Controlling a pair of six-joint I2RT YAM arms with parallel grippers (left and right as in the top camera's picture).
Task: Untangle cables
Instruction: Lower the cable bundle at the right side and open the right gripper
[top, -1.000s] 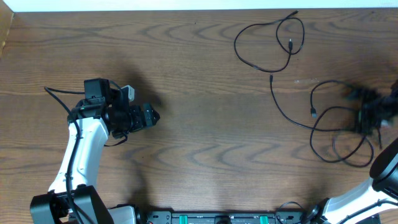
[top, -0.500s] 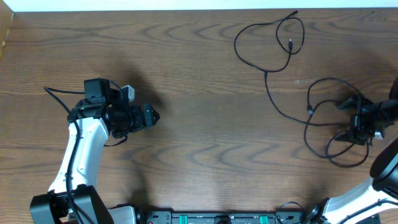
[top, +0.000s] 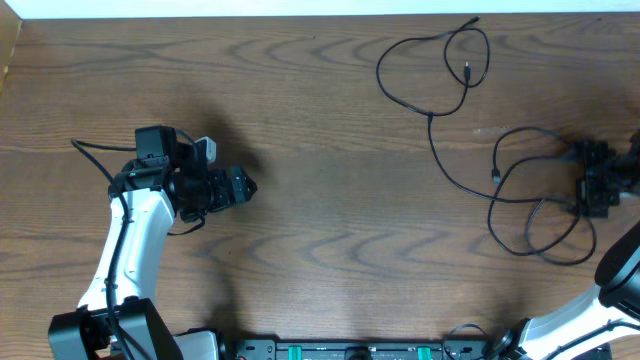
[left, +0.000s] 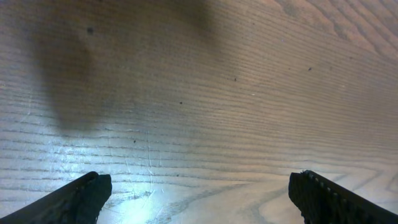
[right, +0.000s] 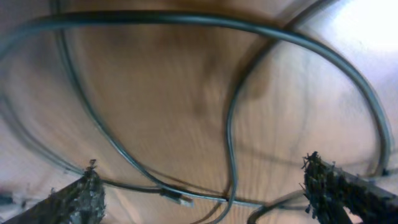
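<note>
You are hovering the spread right gripper (top: 600, 186) over thin black looped cables (top: 436, 150) crossing on the brown wooden table's (top: 320, 100) right side. The left gripper (top: 240, 185) is hanging spread, well apart. Next you are likely pinching one strand.

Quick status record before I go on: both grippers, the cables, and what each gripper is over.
left gripper: open, empty, over the table, far from the cables
right gripper: open, holding nothing, above overlapping loops
cables: black, crossing each other under the right gripper
far loop: lies apart, toward the table's back edge
plug end: beneath the right gripper
</note>
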